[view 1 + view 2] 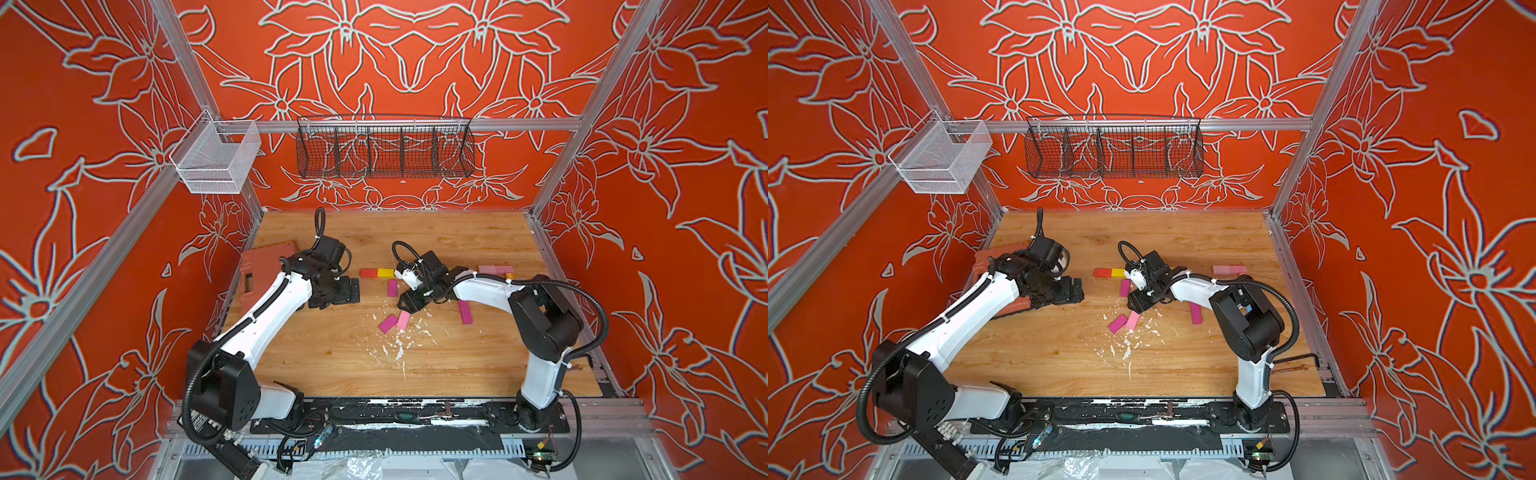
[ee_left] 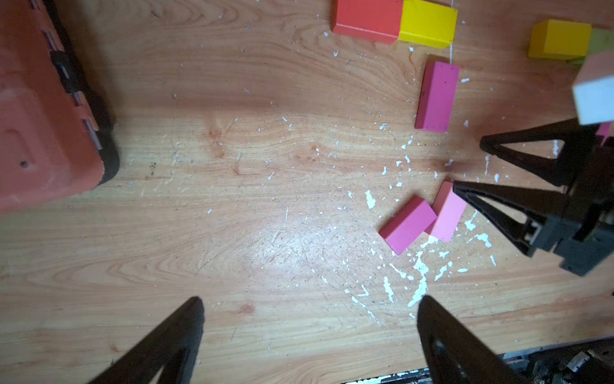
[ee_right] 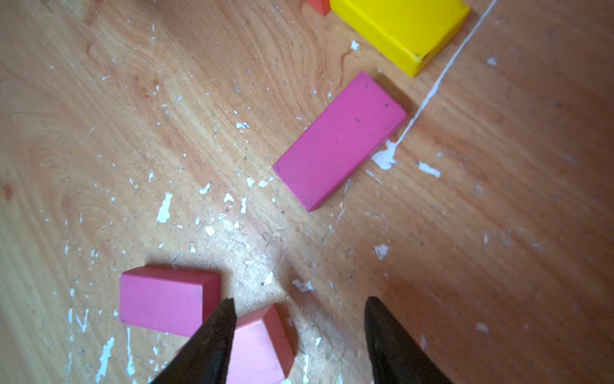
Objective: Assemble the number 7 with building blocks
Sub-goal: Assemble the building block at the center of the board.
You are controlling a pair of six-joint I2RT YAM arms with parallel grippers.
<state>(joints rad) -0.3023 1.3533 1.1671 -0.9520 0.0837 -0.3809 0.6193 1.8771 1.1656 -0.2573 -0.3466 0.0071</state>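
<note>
A red block (image 1: 368, 273) and a yellow block (image 1: 385, 273) lie end to end in a row, and a magenta block (image 1: 392, 287) lies lengthwise below the yellow one's right end. Nearer the front, a magenta block (image 3: 162, 299) and a light pink block (image 3: 262, 345) lie side by side. My right gripper (image 3: 299, 302) hovers open over the light pink block: one finger overlaps it and the other stands clear of it. My left gripper (image 2: 309, 302) is wide open over bare wood to the left of the row, holding nothing.
A red-brown tool case (image 1: 266, 266) lies at the left, behind my left arm. Another magenta block (image 1: 465, 311) lies partly under my right arm. Pink blocks (image 1: 494, 269) sit at the back right. White flecks (image 1: 399, 349) dot the wooden table (image 1: 457, 365).
</note>
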